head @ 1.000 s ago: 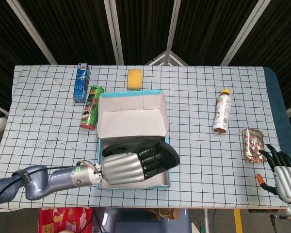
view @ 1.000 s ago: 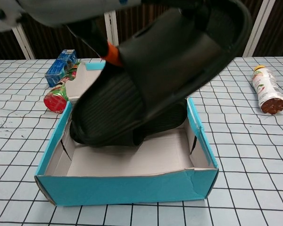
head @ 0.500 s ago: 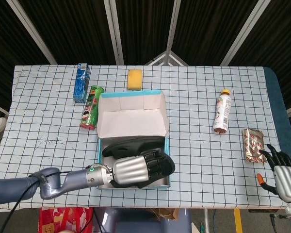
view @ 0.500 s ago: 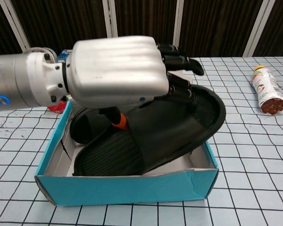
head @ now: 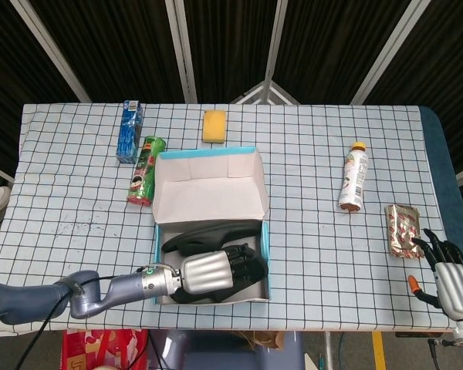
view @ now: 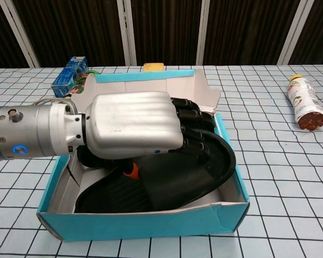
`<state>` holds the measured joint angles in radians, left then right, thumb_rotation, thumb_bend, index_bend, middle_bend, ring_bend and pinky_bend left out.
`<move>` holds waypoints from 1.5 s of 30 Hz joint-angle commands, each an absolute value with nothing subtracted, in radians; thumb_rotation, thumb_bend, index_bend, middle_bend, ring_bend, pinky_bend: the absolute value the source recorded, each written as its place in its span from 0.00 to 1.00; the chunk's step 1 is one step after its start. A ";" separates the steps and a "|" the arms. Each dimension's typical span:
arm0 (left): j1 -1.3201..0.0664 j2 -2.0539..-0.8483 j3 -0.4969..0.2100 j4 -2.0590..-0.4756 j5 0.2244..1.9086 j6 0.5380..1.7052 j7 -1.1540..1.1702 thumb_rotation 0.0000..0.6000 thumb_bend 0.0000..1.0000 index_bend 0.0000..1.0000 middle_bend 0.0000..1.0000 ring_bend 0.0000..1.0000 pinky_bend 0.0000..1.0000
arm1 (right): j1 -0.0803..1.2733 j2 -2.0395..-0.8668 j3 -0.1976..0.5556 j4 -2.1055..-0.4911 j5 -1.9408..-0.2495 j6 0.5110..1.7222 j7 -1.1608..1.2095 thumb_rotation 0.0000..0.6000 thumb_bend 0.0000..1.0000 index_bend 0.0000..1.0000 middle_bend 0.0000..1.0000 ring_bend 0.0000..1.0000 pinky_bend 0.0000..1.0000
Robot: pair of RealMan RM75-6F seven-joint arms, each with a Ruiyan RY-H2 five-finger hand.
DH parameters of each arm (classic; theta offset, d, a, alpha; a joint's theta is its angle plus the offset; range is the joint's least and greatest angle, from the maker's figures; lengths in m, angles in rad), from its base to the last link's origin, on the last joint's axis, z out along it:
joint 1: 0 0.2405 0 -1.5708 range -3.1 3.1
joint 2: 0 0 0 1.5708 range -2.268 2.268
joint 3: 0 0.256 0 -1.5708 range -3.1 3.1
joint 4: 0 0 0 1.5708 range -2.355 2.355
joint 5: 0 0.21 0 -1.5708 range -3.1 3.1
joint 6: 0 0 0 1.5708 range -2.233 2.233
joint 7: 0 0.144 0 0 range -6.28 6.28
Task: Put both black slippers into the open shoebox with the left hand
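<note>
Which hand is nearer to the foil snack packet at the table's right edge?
Right. The right hand rests open just below the foil snack packet, close but apart from it. The left hand is across the table, holding a black slipper inside the shoebox.

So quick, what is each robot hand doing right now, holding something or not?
Left robot hand: holding a black slipper, down inside the shoebox.
Right robot hand: holds nothing, fingers apart, at the table edge.
</note>
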<state>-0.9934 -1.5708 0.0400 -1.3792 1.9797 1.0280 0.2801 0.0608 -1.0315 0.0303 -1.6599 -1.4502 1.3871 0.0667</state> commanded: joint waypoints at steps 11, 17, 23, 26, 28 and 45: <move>-0.988 -1.625 0.083 -1.294 1.949 0.996 0.235 1.00 0.30 0.40 0.41 0.11 0.19 | 0.063 -1.032 0.031 -1.662 -1.442 1.379 0.060 1.00 0.40 0.17 0.05 0.13 0.09; -0.998 -1.624 0.076 -1.301 1.927 0.960 0.261 1.00 0.27 0.20 0.23 0.04 0.17 | 0.062 -1.032 0.032 -1.664 -1.439 1.380 0.056 1.00 0.40 0.17 0.05 0.13 0.09; -1.008 -1.564 0.054 -1.366 1.909 0.929 0.356 1.00 0.17 0.04 0.01 0.00 0.09 | 0.060 -1.031 0.032 -1.664 -1.440 1.384 0.059 1.00 0.40 0.17 0.05 0.13 0.09; -1.008 -1.507 0.043 -1.432 1.891 0.897 0.436 1.00 0.16 0.00 0.00 0.00 0.07 | 0.060 -1.032 0.033 -1.663 -1.442 1.386 0.058 1.00 0.40 0.17 0.05 0.13 0.09; -1.004 -1.460 0.036 -1.491 1.872 0.870 0.496 1.00 0.15 0.00 0.00 0.00 0.06 | 0.061 -1.032 0.033 -1.664 -1.440 1.384 0.058 1.00 0.40 0.17 0.05 0.13 0.09; -0.609 -0.941 0.092 -2.205 1.530 1.116 1.107 1.00 0.15 0.02 0.02 0.00 0.10 | 0.055 -1.026 0.030 -1.677 -1.453 1.398 0.060 1.00 0.40 0.17 0.05 0.13 0.09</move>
